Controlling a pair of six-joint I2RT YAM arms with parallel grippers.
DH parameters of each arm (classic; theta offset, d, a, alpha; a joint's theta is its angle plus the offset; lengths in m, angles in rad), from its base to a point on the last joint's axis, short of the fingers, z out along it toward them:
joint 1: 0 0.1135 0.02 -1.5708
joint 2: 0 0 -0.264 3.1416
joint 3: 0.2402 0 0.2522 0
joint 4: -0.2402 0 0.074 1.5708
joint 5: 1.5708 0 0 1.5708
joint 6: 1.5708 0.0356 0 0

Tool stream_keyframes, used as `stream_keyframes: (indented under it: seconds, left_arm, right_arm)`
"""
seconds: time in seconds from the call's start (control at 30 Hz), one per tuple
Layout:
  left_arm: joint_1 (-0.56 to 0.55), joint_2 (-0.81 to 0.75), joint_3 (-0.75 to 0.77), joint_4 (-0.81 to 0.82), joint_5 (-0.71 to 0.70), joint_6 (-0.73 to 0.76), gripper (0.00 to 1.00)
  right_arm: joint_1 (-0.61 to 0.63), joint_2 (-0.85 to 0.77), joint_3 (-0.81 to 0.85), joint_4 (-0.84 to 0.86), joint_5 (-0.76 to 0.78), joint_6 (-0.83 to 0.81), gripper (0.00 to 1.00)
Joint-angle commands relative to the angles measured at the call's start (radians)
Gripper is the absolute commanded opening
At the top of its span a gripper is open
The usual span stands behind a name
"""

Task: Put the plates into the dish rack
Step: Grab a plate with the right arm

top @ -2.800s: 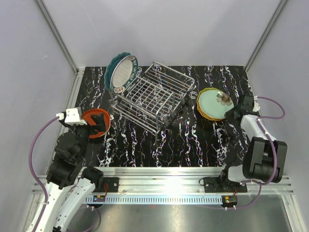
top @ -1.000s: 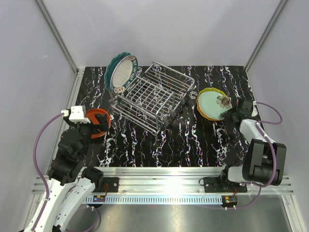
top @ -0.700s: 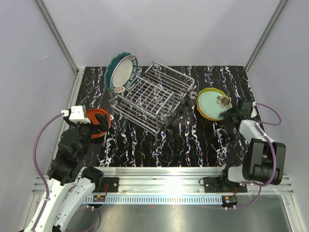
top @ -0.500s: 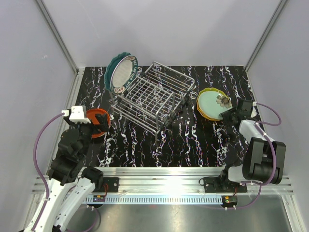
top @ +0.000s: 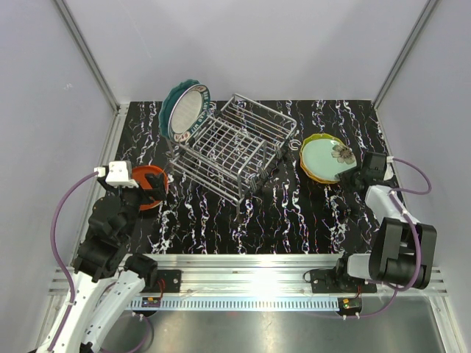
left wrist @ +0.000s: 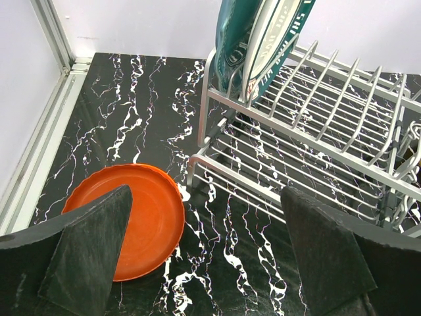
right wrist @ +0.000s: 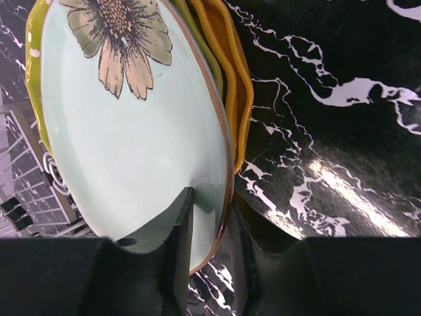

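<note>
The silver wire dish rack stands mid-table, with a teal plate and a cream plate upright at its left end. In the left wrist view the rack also shows, with the teal plate and the cream plate in it. A red-orange plate lies flat on the table. My left gripper hangs open and empty over its right edge. A mint green flower plate tops a yellow-green plate and an orange plate. My right gripper is closing on the mint plate's near rim, one finger on its face.
The table is black marble-patterned, with white walls and metal frame posts on three sides. The plate stack sits just right of the rack, close to its wire end. The red-orange plate lies near the left wall rail.
My right wrist has shifted slightly right and nearer at the stack's edge. My left arm moved a little inward since the oldest frame, then held still.
</note>
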Motion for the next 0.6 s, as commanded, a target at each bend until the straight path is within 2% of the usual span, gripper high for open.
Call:
stream_keyframes:
  seconds: [0.0, 0.2, 0.3, 0.57]
  left_arm:
    - [0.003, 0.008, 0.006, 0.037, 0.017, -0.007, 0.99]
    - [0.003, 0.007, 0.005, 0.039, 0.018, -0.008, 0.99]
    - [0.003, 0.008, 0.003, 0.039, 0.02, -0.01, 0.99]
    - [0.001, 0.01, 0.003, 0.037, 0.02, -0.01, 0.99]
  right_arm:
    - [0.004, -0.069, 0.026, -0.08, 0.048, -0.017, 0.12]
    - [-0.008, -0.197, 0.037, -0.099, 0.128, 0.02, 0.07]
    - [-0.013, -0.212, 0.056, -0.079, 0.119, 0.032, 0.01]
    - [-0.016, -0.203, 0.131, -0.097, 0.105, 0.047, 0.0]
